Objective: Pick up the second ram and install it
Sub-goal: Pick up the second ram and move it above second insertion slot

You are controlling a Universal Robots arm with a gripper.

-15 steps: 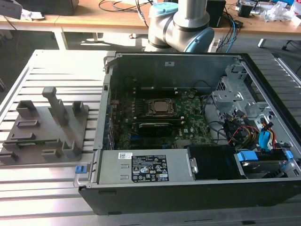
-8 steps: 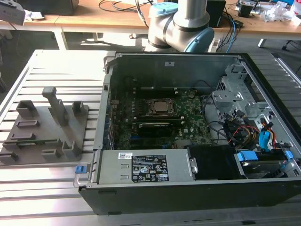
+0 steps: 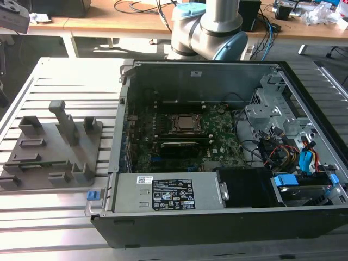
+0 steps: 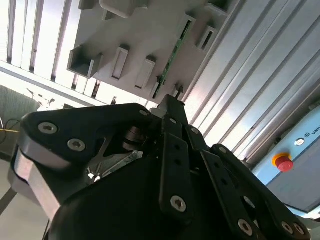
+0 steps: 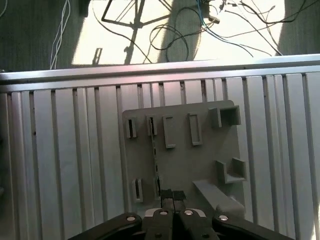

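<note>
The second ram [image 5: 155,156] is a thin green stick standing on edge in a slot of the grey holder plate [image 5: 200,167]. In the second wrist view the ram [image 4: 171,56] runs along the plate's slotted blocks. In the exterior view the ram [image 3: 39,163] lies low on the holder plate [image 3: 92,152], at the exterior view's left of the open computer case. My gripper [image 5: 172,195] hangs well above the plate, close to one end of the ram, its dark fingertips [image 4: 172,102] pressed together with nothing between them.
The open case [image 3: 125,109] holds the green motherboard [image 3: 223,147] with its CPU socket [image 3: 187,124], a power supply [image 3: 168,191] in front and cabled drive bays [image 3: 293,152] at the exterior view's right. The arm's base [image 3: 209,27] stands behind the case. A red button [image 4: 284,163] sits on a blue unit.
</note>
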